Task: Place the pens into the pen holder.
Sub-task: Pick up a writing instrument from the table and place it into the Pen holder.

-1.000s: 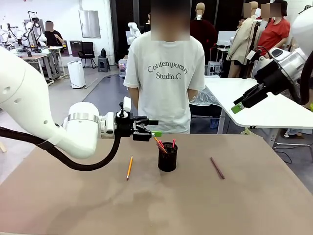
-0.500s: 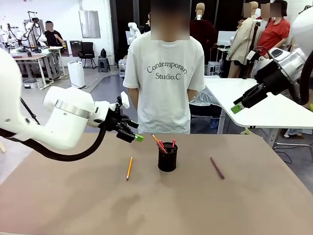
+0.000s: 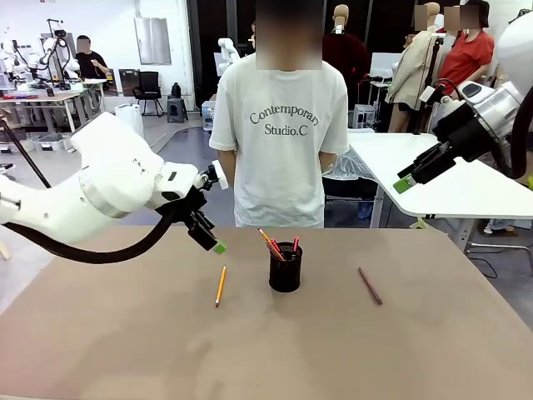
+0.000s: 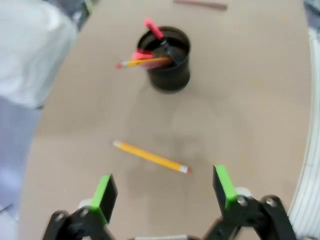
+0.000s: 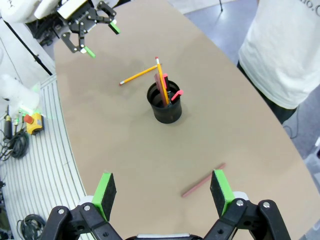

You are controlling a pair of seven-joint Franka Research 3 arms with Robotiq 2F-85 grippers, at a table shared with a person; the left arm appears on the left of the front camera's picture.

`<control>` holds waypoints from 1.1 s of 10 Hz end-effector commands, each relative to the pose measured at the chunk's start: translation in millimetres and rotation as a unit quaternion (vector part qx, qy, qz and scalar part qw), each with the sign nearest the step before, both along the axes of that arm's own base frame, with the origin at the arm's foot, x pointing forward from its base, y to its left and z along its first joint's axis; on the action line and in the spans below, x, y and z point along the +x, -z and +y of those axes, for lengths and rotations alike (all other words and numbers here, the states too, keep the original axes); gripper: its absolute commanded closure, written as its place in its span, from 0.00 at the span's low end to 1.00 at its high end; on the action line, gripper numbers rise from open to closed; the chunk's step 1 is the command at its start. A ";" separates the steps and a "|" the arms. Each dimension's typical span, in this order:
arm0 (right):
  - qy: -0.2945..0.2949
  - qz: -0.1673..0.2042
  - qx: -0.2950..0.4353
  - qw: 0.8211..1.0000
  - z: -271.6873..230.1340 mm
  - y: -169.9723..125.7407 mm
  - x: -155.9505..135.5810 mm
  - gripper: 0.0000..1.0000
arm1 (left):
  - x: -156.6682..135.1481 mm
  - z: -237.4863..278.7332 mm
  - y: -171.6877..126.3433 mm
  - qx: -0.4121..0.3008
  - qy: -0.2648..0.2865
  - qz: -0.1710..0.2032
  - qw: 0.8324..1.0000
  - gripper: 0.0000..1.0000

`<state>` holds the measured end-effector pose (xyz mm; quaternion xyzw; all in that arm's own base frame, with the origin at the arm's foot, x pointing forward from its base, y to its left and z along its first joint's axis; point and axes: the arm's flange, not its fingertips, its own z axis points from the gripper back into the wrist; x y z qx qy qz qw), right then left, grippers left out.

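a: how was the left pincer found?
b: spread wide, with nothing pinched between the green pads. it was held above the desk and tilted down.
a: and what was seen just ahead of it?
b: the yellow pencil, laid flat on the desk a little beyond the pads. its long axis was set nearly along the line joining them, only slightly slanted.
a: so a roll of the wrist would be called for?
b: that was judged likely. the pads would have to be brought across the pencil's thin sides before any descent.
a: where was the pen holder placed?
b: farther out past the pencil, upright, with red-tipped pens and another pencil stood in it.
a: and the maroon pen?
b: it was laid flat on the holder's other side, nearer the right pincer. that one was also spread and empty, and was held high, well apart from the desk.
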<state>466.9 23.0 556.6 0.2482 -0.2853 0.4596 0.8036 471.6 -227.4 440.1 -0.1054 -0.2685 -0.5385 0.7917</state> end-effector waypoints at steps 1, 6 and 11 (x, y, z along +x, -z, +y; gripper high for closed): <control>-0.003 -0.004 0.006 1.000 -0.4 -1.0 0.0 0.00 | -1.0 -4.5 -9.3 0.071 -0.034 0.034 0.996 0.00; -0.003 -0.004 0.006 1.000 -0.4 -1.0 0.0 0.00 | -0.2 3.6 5.4 0.066 -0.037 0.017 0.997 0.00; -0.003 -0.004 0.006 1.000 -0.4 -1.0 0.0 0.00 | 7.2 -42.2 16.9 0.169 -0.212 0.157 0.950 0.00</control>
